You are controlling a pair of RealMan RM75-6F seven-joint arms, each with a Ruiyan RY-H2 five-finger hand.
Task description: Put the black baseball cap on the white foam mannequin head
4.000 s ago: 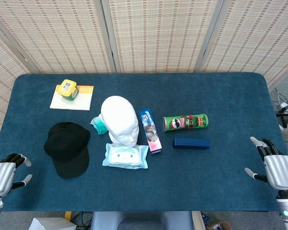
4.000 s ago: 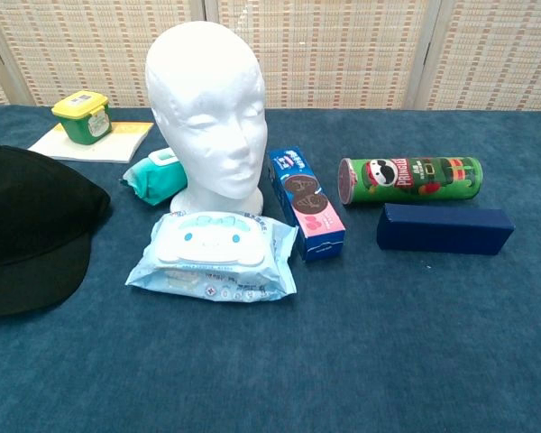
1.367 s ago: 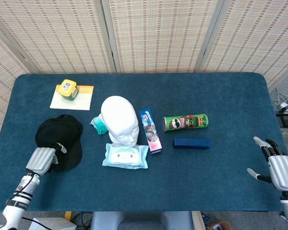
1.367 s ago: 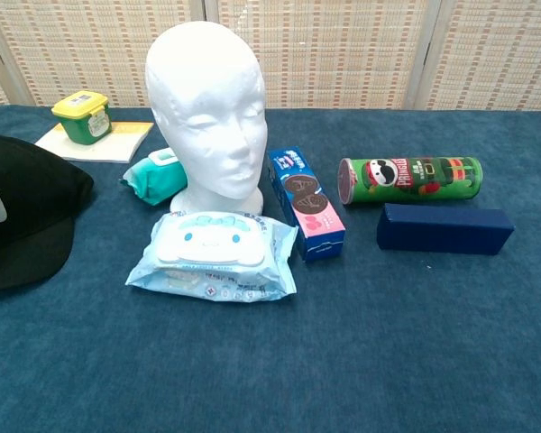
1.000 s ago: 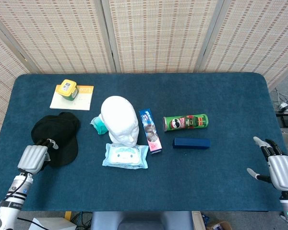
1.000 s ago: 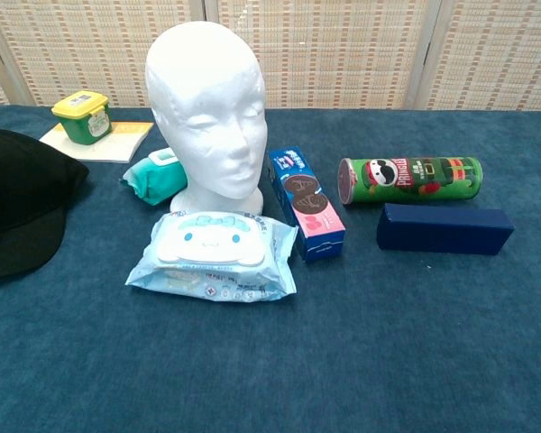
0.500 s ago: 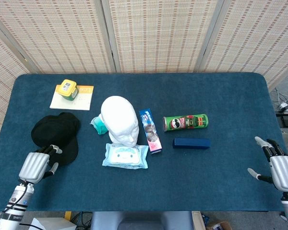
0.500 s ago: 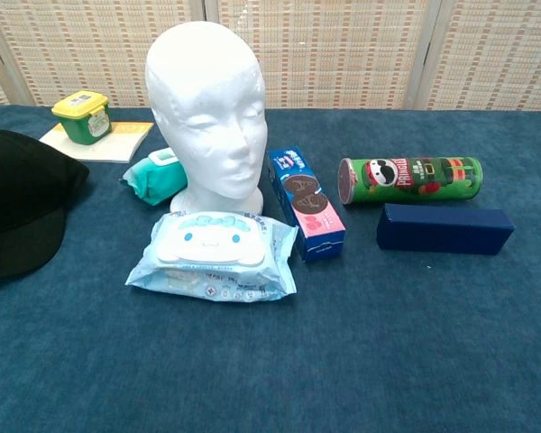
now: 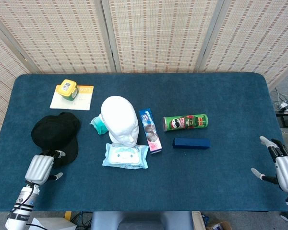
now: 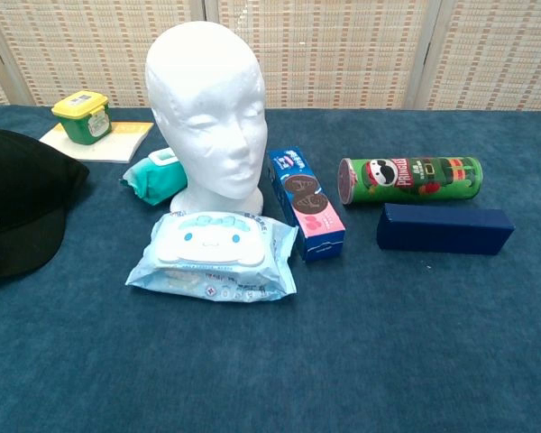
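The black cap [image 9: 55, 134] lay at the middle left of the table [image 9: 230, 100], left of the white foam head [image 9: 120, 120]. The left hand [image 9: 40, 167] sat at its lower edge; I cannot tell whether it gripped. The right hand [image 9: 284, 170] rested spread, lower right.

A white foam mannequin head [image 10: 206, 113] stands upright left of centre on a blue cloth-covered table [image 10: 388, 343]. A black baseball cap [image 10: 22, 212] lies at the left edge. Before the head lies a wet-wipes pack [image 10: 214, 255]; right of it, a cookie box [image 10: 306, 204], a green Pringles can [image 10: 411, 179] and a dark blue box [image 10: 444, 228].
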